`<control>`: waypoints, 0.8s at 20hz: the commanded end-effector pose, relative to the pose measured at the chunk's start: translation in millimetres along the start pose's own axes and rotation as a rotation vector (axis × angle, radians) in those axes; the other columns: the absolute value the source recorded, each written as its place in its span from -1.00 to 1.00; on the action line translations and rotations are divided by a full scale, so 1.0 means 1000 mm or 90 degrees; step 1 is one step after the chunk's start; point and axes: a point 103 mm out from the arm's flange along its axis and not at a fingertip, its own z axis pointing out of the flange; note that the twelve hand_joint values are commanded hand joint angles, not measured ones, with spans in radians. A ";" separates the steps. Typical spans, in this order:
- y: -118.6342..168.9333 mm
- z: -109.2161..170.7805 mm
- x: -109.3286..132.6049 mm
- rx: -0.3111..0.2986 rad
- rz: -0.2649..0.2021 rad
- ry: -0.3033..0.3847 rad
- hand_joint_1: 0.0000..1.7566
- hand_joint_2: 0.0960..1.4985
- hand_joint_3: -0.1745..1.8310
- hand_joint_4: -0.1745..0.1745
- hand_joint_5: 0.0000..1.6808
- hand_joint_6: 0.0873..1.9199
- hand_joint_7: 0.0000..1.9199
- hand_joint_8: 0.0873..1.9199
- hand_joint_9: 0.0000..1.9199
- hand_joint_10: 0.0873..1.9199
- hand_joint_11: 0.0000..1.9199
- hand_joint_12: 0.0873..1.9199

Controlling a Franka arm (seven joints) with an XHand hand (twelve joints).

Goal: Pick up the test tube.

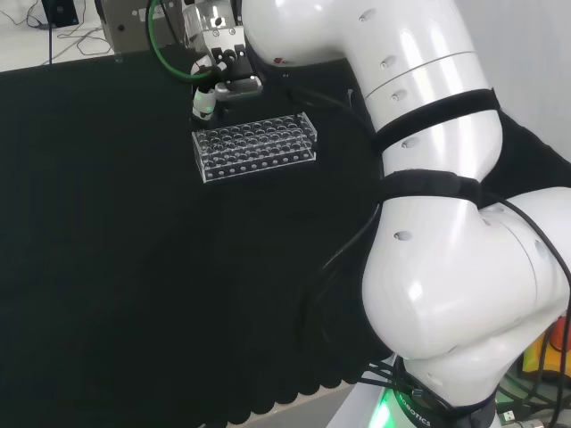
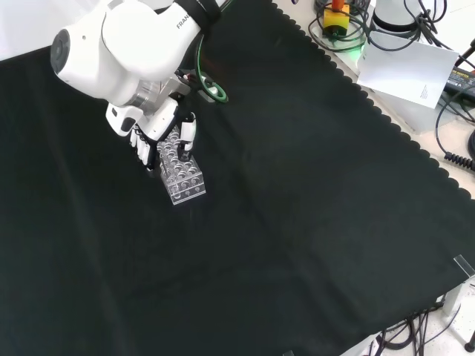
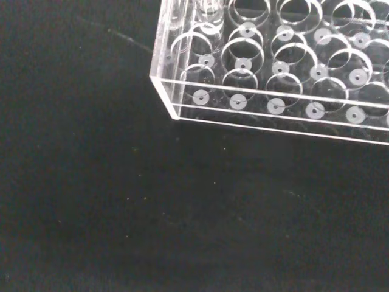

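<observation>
- My robot hand [image 2: 159, 137] hangs over the far end of the clear rack [image 2: 180, 173] in the front view; in the head view it sits just beyond the rack's upper left corner.
- My fingers [image 2: 188, 132] point down toward the rack's top. They look loosely curled with nothing plainly held, but I cannot tell for sure.
- The test tube [image 3: 209, 9] is hard to make out. In the wrist view I see a clear rim standing in a hole near the rack's corner, and I take that for it.
- If so, it stands upright in the rack, long axis vertical and mouth up, just below my fingers.
- The rack lies flat on the black tabletop [image 2: 312, 222], its long side running left to right in the head view.
- I judge the coming move is a short descent, then closing round the tube's top and lifting straight up along its axis.
</observation>
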 end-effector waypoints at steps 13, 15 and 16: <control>0.008 -0.011 0.014 -0.029 -0.013 0.015 0.12 0.45 -1.00 -1.00 -0.53 -0.34 -0.21 -0.05 -0.27 -0.19 -0.49 0.43; 0.007 -0.013 0.015 -0.036 -0.017 0.016 0.14 0.45 -1.00 -1.00 -0.52 -0.32 -0.19 -0.05 -0.25 -0.21 -0.48 0.42; 0.007 -0.015 0.016 -0.039 -0.019 0.015 0.14 0.44 -1.00 -1.00 -0.52 -0.32 -0.18 -0.05 -0.24 -0.21 -0.47 0.42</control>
